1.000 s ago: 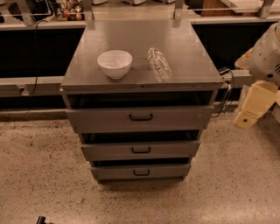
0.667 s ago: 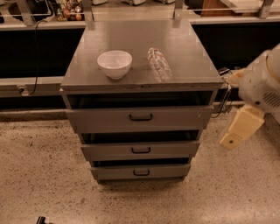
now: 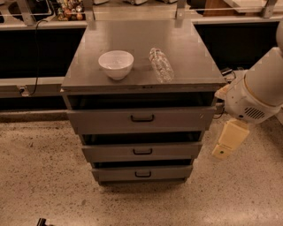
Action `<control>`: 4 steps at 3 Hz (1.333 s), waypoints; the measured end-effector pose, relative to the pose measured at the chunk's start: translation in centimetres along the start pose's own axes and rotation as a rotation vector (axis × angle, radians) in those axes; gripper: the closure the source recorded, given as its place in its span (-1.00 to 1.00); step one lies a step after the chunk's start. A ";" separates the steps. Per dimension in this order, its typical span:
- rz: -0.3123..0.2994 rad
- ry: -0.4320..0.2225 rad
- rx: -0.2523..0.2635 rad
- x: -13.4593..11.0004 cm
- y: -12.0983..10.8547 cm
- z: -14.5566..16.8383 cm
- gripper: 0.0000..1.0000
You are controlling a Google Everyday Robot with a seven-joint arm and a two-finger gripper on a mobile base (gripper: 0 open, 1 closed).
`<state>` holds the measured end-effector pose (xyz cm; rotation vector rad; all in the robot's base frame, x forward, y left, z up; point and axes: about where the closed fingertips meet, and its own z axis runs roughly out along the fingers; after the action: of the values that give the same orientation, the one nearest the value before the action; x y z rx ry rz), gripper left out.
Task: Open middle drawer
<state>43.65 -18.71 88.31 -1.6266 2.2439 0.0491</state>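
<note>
Seemingly shut, middle drawer [image 3: 142, 151] spanning left-right, front toward camera, tool [image 3: 228, 142] beside, state unclear.

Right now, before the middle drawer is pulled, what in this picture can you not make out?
- Inside of the middle drawer: camera view, only a dark slit shows above its front; the top drawer overhangs it.
- Arm: cut off by the right edge. The gripper hangs right of the cabinet, apart from it.
- Small objects behind the cabinet, top left: too small to name, and cut off by the top edge.
</note>
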 end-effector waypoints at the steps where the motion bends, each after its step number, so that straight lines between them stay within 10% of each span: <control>1: -0.067 -0.017 -0.050 0.5 1.1 3.7 -1.00; 2: -0.094 -0.029 -0.019 0.2 0.5 3.7 -1.00; 4: -0.218 -0.144 -0.113 -3.3 1.8 13.3 -1.00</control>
<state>46.47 -11.85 76.59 -1.8545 1.9781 0.2328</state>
